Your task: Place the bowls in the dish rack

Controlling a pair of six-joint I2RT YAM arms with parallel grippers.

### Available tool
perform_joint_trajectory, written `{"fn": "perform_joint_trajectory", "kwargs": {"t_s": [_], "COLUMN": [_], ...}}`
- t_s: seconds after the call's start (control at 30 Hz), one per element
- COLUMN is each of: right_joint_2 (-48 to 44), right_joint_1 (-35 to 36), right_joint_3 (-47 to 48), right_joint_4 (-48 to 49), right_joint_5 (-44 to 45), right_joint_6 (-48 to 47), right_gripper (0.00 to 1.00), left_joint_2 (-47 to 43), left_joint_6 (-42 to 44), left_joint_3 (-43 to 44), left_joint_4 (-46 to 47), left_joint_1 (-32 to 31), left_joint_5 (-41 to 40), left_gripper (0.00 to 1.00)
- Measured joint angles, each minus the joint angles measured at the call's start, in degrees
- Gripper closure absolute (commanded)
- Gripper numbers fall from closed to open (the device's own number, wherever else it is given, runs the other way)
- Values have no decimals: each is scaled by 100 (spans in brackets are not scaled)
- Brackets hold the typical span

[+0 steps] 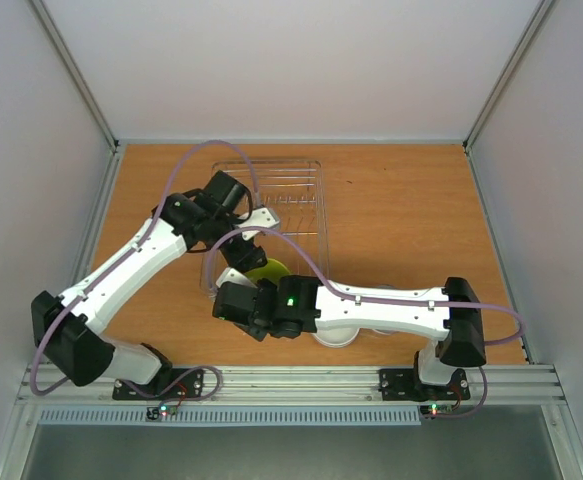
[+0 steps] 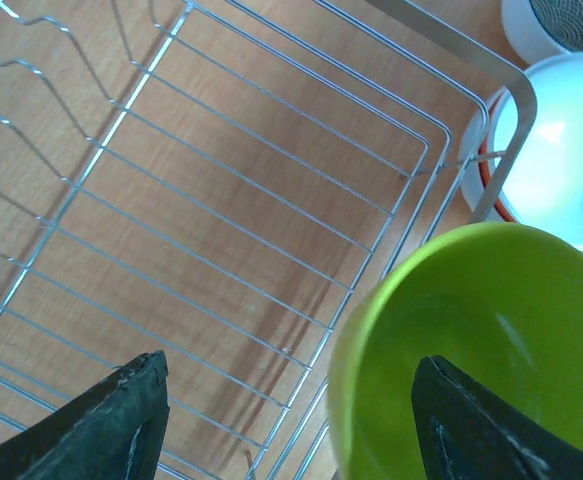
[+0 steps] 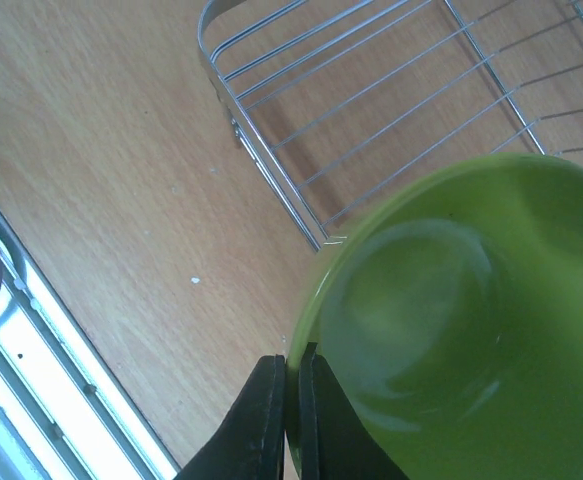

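My right gripper (image 3: 293,395) is shut on the rim of the lime green bowl (image 3: 461,320) and holds it tilted at the near corner of the dish rack (image 3: 371,90). In the top view this bowl (image 1: 269,269) sits between both grippers at the rack's (image 1: 291,190) front edge. My left gripper (image 2: 291,365) stands open across the green bowl's (image 2: 491,310) rim, with one finger (image 2: 481,430) inside the bowl and the other (image 2: 121,425) over the rack's wires (image 2: 221,200). A white bowl (image 2: 561,150) lies just outside the rack, with an orange edge under it.
The white bowl (image 1: 336,336) rests on the table under the right arm's forearm. A further bowl (image 2: 561,20) shows at the top right corner of the left wrist view. The rack's inside shows only bare wires over the wooden table (image 1: 401,210). An aluminium rail (image 1: 291,378) runs along the near edge.
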Motion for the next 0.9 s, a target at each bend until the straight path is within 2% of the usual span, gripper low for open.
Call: {"fn": "perform_joint_trajectory", "kwargs": {"t_s": [0.13, 0.27, 0.3, 0.4, 0.43, 0.63, 0.7, 0.8, 0.9], "right_joint_2": [24, 24, 24, 24, 28, 116, 116, 74, -337], "right_joint_1": [0, 2, 2, 7, 11, 37, 37, 37, 35], "right_joint_3": [2, 2, 2, 2, 2, -55, -76, -175, -649], "right_joint_4": [7, 4, 4, 11, 22, 15, 24, 111, 468], "right_joint_5": [20, 98, 125, 199, 203, 240, 273, 531, 748], "right_joint_6": [-26, -31, -31, -44, -55, -70, -63, 59, 92], "right_gripper": [99, 99, 99, 99, 99, 97, 82, 50, 31], "left_joint_2": [98, 304, 374, 551, 592, 647, 647, 636, 527], "left_joint_6": [-9, 2, 7, 2, 22, -52, -52, -37, -4], "left_joint_3": [-46, -168, -197, -251, -258, -234, -234, -293, -470], "left_joint_4": [2, -4, -2, -11, -2, 9, 46, 153, 330], "left_joint_1": [-284, -463, -490, -553, -577, -654, -654, -654, -632], "left_joint_5": [-190, -424, -485, -627, -640, -605, -634, -765, -841], "left_gripper": [34, 43, 51, 90, 98, 100, 100, 100, 100]}}
